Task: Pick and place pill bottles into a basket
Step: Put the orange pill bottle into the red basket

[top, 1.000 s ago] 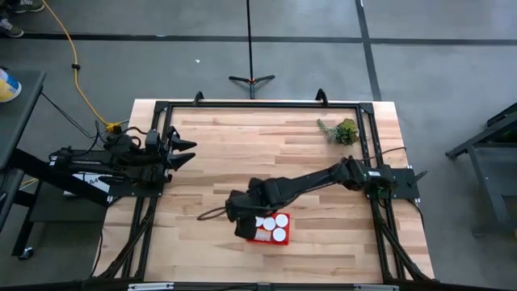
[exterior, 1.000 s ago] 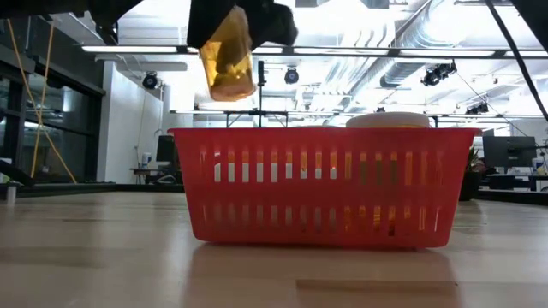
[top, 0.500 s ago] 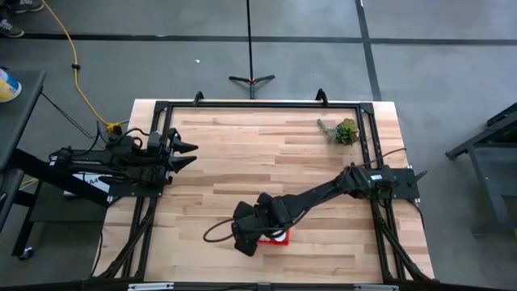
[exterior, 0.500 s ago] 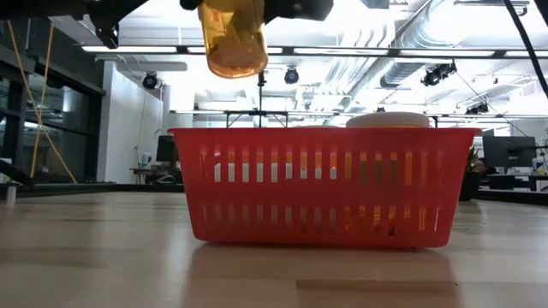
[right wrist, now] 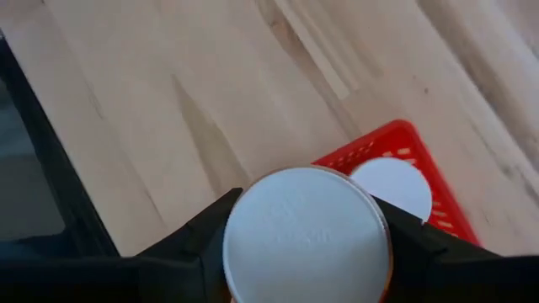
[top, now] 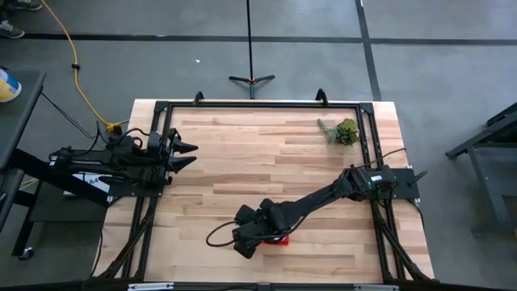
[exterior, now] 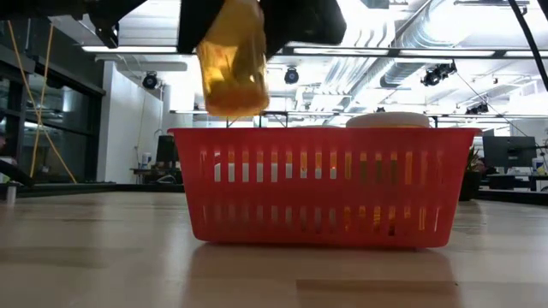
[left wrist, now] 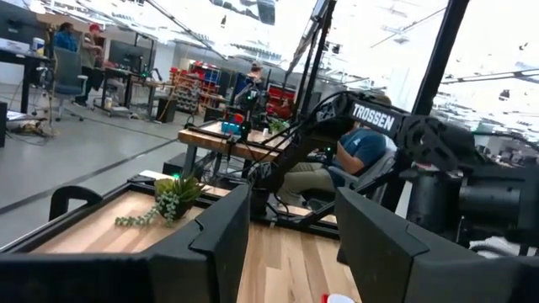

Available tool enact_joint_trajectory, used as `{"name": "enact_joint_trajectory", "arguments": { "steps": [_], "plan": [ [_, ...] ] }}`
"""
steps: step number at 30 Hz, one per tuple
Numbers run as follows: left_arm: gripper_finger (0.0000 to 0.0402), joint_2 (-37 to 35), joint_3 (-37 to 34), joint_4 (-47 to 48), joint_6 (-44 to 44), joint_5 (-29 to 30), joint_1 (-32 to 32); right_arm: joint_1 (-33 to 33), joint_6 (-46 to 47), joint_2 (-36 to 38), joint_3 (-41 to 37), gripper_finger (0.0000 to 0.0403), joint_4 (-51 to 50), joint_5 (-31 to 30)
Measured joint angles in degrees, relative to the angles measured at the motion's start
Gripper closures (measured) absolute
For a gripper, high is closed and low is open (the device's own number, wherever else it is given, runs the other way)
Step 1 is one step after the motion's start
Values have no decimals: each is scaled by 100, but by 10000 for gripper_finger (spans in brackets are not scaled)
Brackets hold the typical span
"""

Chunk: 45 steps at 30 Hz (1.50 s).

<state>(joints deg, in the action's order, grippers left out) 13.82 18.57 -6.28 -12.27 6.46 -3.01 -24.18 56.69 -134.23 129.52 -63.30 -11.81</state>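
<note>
My right gripper [top: 252,236] is shut on an orange pill bottle [exterior: 233,62] with a white cap [right wrist: 305,236]. It holds the bottle over the left end of the red meshed basket [exterior: 321,184]. In the high view the arm hides the basket except for a red strip [top: 280,240]. Another bottle stands inside the basket, and its white cap shows above the rim [exterior: 387,120] and in the right wrist view [right wrist: 389,187]. My left gripper [top: 184,153] is open and empty at the table's left edge. My right gripper pinches the bottle at its cap end between its two fingers [right wrist: 198,244], one on each side of the cap. The fingers come from above and point down. The bottle's orange body [exterior: 233,77] hangs below them, nearly upright, bottom down, clear above the basket's rim.
A green leafy clump [top: 341,130] lies at the far right of the table. A black frame [top: 258,105] runs around the table. Bare wood lies to the basket's left and beyond it. People and desks show in the room behind.
My right gripper has moved toward the table's near edge with the bottle and now covers most of the basket in the high view. The bottle first rose, then came down toward the basket's rim. It has gone from slanted to nearly upright.
</note>
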Motion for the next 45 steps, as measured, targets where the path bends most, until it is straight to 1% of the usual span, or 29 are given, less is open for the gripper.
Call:
{"name": "enact_joint_trajectory", "arguments": {
  "steps": [5,11,14,17,19,22,26,29,36,40,45],
  "plan": [
    [190,0,0,0,0,-51,0,0,187,-2,-290,213,245,104],
    [190,0,0,-2,0,-122,0,-20,471,-2,-687,188,443,97],
    [190,0,0,-4,0,-122,0,-38,642,17,-836,196,499,25],
    [190,0,0,-3,0,-146,0,-31,647,17,-836,209,543,81],
    [190,0,0,-4,-1,-181,0,-3,561,17,-814,211,655,121],
    [190,0,0,-4,0,-188,0,29,414,-7,-701,196,698,171],
    [190,0,0,-3,-1,-190,0,60,524,-7,-685,161,588,205],
    [190,0,0,-2,-1,-192,0,66,586,-7,-678,146,475,308],
    [190,0,0,-4,0,-197,-2,78,636,-4,-565,142,224,479],
    [190,0,0,-2,4,-197,-1,101,606,-13,-334,142,30,343],
    [190,0,0,-3,8,-201,0,177,474,-13,-45,142,-136,315]
  ]
}}
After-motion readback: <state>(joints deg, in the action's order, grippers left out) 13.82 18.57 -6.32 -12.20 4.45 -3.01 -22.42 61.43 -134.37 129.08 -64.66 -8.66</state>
